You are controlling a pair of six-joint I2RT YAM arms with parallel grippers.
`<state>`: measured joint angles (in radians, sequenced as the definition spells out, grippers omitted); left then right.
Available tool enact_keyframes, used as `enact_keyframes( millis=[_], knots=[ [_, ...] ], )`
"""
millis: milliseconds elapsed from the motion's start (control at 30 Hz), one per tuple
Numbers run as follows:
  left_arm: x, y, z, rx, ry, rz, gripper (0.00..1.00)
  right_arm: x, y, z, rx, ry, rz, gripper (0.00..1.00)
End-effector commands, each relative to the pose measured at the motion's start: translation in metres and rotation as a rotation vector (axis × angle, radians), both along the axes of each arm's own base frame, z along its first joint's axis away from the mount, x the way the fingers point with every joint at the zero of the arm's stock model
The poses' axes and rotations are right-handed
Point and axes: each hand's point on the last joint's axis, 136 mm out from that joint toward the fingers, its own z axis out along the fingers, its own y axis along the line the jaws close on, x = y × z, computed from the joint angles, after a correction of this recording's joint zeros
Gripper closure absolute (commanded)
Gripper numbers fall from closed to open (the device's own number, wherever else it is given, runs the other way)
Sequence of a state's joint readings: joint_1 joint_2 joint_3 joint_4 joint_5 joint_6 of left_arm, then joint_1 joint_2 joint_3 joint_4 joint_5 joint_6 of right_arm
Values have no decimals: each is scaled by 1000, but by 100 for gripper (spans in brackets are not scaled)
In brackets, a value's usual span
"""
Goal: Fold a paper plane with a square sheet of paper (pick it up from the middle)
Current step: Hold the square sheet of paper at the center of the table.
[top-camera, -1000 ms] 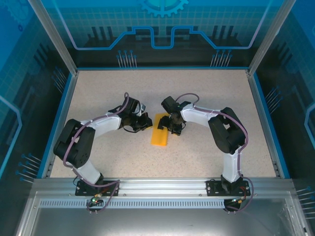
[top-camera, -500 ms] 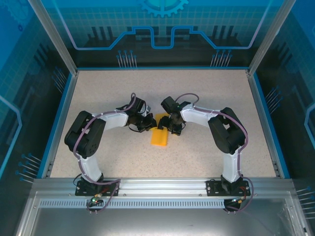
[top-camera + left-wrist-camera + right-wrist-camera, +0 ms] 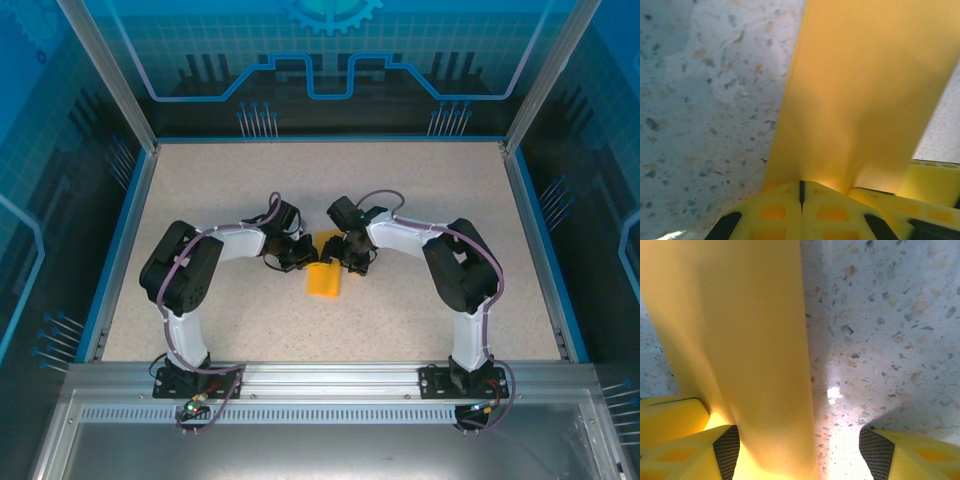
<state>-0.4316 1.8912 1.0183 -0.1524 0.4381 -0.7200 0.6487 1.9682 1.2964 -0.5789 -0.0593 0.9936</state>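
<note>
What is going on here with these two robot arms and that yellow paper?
Two robot arms are working on an orange-yellow sheet of paper, which lies on the speckled table as a narrow folded strip. Both grippers meet around the middle of the strip's length. The left gripper is shut, its tips right at the paper's edge; whether it pinches the paper is unclear. The right gripper is open, with the strip running past one finger. No plane shape yet.
</note>
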Motion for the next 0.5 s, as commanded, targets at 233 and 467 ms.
enact_keyframes(
  millis=[233, 467],
  knots=[
    [-18, 11, -30, 86, 77, 6, 100, -28, -25, -42, -127, 101, 13, 28],
    [-19, 16, -32, 121, 70, 1, 100, 10, -15, 37, 96, -124, 43, 25]
  ],
)
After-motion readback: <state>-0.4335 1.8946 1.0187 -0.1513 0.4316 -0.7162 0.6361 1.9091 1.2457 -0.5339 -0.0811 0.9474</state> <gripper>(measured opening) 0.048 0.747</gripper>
